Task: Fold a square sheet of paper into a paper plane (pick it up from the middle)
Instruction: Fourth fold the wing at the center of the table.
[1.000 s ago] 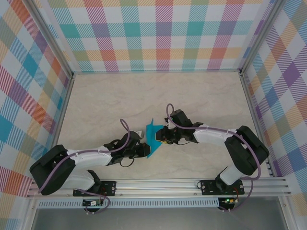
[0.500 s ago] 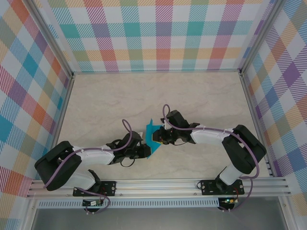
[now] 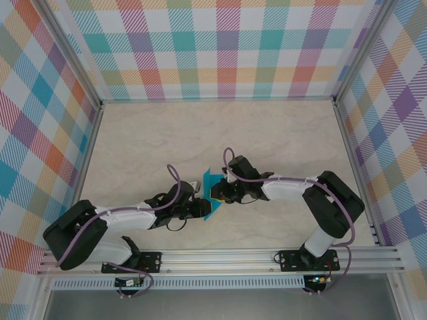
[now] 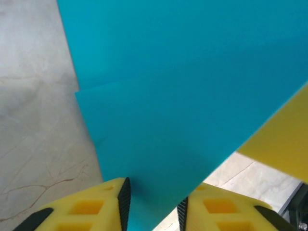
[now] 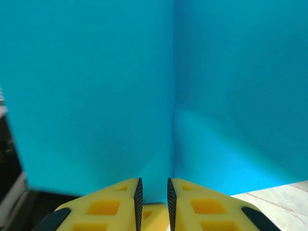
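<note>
The square sheet of paper [image 3: 211, 192] is teal, folded with creases, and sits between the two grippers near the table's front middle. In the left wrist view the paper [image 4: 183, 96] hangs above the table. Its lower corner runs down between the spread jaws of my left gripper [image 4: 153, 204], and the pads stand clear of it. A yellow finger [image 4: 284, 144] of the other gripper shows at the right. In the right wrist view a vertical crease in the paper [image 5: 120, 86] leads into my right gripper [image 5: 153, 192], whose jaws are nearly together on it. From above, the left gripper [image 3: 200, 208] and right gripper [image 3: 217, 195] almost meet.
The marble-patterned table [image 3: 200, 133] stretches away behind the grippers. Plaid walls [image 3: 220, 47] close it in on three sides. An aluminium rail [image 3: 220, 257] with both arm bases runs along the near edge.
My left gripper's jaws have spread apart from their earlier tight hold on the paper. The right gripper and the paper have shifted slightly left and toward the near edge.
</note>
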`<action>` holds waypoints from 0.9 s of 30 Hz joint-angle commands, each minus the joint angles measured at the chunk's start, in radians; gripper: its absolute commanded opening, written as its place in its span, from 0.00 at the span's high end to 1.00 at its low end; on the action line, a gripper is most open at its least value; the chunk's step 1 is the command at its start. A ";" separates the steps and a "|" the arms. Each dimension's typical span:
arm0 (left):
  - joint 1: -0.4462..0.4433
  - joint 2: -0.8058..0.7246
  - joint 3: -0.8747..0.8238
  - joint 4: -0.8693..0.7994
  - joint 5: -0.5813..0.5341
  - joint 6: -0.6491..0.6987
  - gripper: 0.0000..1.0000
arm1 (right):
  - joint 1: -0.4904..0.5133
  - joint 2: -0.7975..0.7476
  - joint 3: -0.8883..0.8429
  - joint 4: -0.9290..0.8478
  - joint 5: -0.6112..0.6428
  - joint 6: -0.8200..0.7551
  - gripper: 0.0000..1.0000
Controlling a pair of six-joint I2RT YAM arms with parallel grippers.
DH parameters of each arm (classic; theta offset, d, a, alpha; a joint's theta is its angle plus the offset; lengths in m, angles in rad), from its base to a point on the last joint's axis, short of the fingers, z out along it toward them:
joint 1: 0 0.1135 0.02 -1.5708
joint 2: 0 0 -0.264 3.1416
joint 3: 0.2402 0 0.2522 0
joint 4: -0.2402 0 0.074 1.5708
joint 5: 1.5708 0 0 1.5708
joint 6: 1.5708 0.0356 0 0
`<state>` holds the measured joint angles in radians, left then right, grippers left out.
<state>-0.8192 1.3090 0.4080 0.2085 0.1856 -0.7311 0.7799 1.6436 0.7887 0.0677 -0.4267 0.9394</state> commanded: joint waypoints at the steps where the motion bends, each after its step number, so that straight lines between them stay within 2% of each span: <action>1: 0.010 -0.049 0.008 -0.036 -0.025 0.033 0.62 | 0.006 0.020 0.043 -0.027 0.005 0.006 0.75; 6: -0.023 -0.085 0.016 -0.089 -0.073 0.049 0.56 | 0.004 0.030 0.073 -0.097 0.047 0.002 0.73; 9: -0.065 -0.127 0.012 -0.144 -0.172 0.043 0.50 | 0.003 0.034 0.078 -0.106 0.055 -0.001 0.73; 15: -0.191 -0.151 0.035 -0.222 -0.387 0.038 0.46 | 0.001 0.039 0.085 -0.121 0.065 -0.004 0.73; 20: -0.282 -0.073 0.083 -0.281 -0.584 0.002 0.46 | -0.013 0.036 0.084 -0.127 0.067 -0.004 0.73; 27: -0.364 0.072 0.186 -0.308 -0.703 -0.012 0.48 | -0.024 0.037 0.084 -0.133 0.056 -0.007 0.73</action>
<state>-1.1549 1.3411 0.5461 -0.0586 -0.4091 -0.7258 0.7620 1.6730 0.8532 -0.0475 -0.3668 0.9386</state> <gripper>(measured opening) 0.525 0.273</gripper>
